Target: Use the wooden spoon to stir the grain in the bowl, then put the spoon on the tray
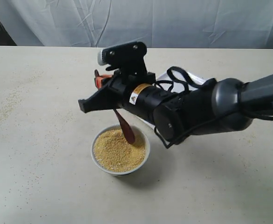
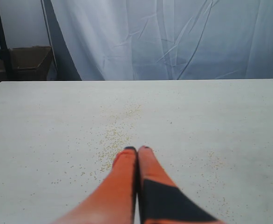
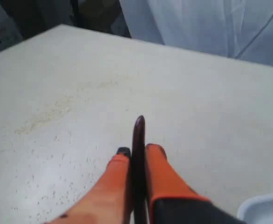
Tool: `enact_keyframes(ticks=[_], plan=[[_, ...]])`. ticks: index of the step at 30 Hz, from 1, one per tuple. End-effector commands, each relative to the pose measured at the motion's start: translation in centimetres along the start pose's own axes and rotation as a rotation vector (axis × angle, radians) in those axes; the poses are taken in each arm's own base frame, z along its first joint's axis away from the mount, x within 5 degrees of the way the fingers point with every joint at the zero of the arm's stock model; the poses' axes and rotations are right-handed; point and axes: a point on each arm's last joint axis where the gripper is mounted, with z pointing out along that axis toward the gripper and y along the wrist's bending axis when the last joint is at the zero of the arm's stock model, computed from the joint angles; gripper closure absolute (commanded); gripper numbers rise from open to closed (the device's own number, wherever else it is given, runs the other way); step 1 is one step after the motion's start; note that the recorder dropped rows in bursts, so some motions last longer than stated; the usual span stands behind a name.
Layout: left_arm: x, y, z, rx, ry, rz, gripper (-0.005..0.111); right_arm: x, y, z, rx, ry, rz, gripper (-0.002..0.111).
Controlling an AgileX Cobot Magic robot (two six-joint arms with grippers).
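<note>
A small white bowl (image 1: pixel 100 164) full of yellow grain (image 1: pixel 115 151) sits on the table near the front. The dark wooden spoon (image 1: pixel 124 127) hangs with its oval end above the grain at the bowl's far side. My right gripper (image 1: pixel 100 81) is shut on the spoon's handle (image 3: pixel 138 140), whose tip sticks out past the orange fingers (image 3: pixel 160 172). The white tray (image 1: pixel 198 80) lies behind the right arm, mostly hidden; one corner (image 3: pixel 267 209) shows in the right wrist view. My left gripper (image 2: pixel 137 150) is shut and empty over bare table, out of the exterior view.
Loose grains are scattered on the table at the left (image 1: pixel 8 106) and ahead of the left gripper (image 2: pixel 115 133). A white cloth backdrop (image 1: pixel 174 21) hangs behind the table. The right arm's dark body (image 1: pixel 206 109) spans the right half above the table.
</note>
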Motion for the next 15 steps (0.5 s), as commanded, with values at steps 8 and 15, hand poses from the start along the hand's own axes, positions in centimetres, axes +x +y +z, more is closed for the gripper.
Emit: enact_keyframes(ticks=[8, 15], plan=[[0.1, 0.0, 0.0, -0.001, -0.006, -0.003, 0.107, -2.9, 2.9, -2.2, -0.073, -0.092, 0.021, 0.108], [0.1, 0.0, 0.0, -0.001, -0.006, -0.003, 0.107, -1.8, 1.2, -1.5, -0.004, -0.015, -0.026, 0.108]])
